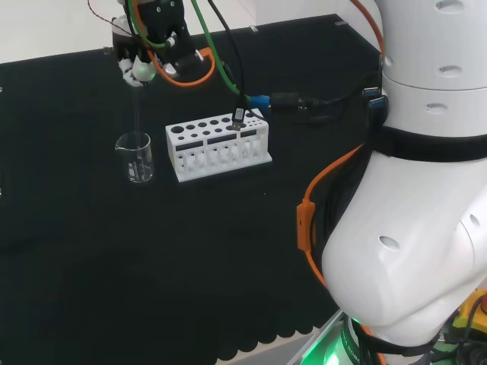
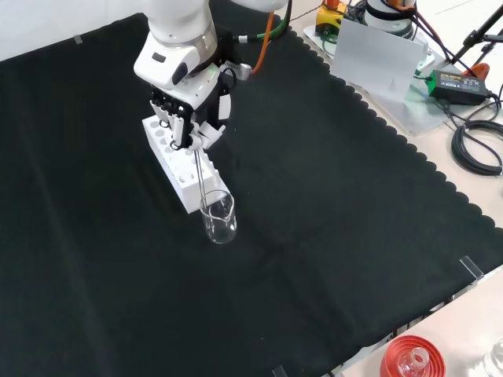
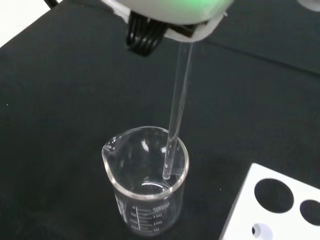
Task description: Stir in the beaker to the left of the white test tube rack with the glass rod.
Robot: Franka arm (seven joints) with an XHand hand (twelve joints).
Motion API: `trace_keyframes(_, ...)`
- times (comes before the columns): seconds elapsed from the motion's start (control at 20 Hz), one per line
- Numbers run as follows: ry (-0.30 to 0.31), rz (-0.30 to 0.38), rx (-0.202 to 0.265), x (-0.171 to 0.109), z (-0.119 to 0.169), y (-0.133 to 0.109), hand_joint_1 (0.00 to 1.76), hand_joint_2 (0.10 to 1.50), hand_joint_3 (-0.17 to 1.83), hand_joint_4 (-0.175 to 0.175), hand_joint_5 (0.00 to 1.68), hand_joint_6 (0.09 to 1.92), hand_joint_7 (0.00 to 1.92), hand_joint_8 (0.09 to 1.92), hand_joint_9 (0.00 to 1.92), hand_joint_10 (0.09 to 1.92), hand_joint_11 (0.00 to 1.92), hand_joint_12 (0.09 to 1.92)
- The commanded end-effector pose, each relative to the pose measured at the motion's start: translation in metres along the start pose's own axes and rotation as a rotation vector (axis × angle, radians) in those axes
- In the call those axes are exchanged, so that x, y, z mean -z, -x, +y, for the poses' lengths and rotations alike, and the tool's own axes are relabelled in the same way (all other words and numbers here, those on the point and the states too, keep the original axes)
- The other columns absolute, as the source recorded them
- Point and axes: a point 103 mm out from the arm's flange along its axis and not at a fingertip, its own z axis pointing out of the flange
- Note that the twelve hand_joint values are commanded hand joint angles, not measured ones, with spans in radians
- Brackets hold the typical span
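Illumination even and diffuse in all views; the black cloth absorbs light and carries no distinct shadows. Green glow on the arm's base at the lower edge of the head view. Small white highlights on the beaker rim and along the glass rod. In the wrist view the robot hand is blurred, tinted green.
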Motion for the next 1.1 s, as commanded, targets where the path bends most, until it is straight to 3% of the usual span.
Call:
trace_keyframes(0.05,0.003,0.0,-0.003,-0.002,-0.017,0.002,1.19,0.72,0.77,-0.175,1.04,1.1,1.51,0.76,1.73,0.54,1.58,0.79)
trace_keyframes(0.5,-0.04,0.012,0.018,-0.012,-0.034,-0.024,1.19,0.72,0.76,-0.175,1.04,1.1,1.51,0.76,1.73,0.54,1.58,0.79)
trace_keyframes(0.85,-0.054,0.027,0.041,-0.023,-0.024,-0.039,1.19,0.72,0.76,-0.175,1.04,1.1,1.51,0.76,1.74,0.54,1.58,0.79)
trace_keyframes(1.1,-0.063,0.024,0.042,-0.021,-0.011,-0.036,1.19,0.72,0.76,-0.175,1.04,1.1,1.51,0.76,1.74,0.54,1.58,0.79)
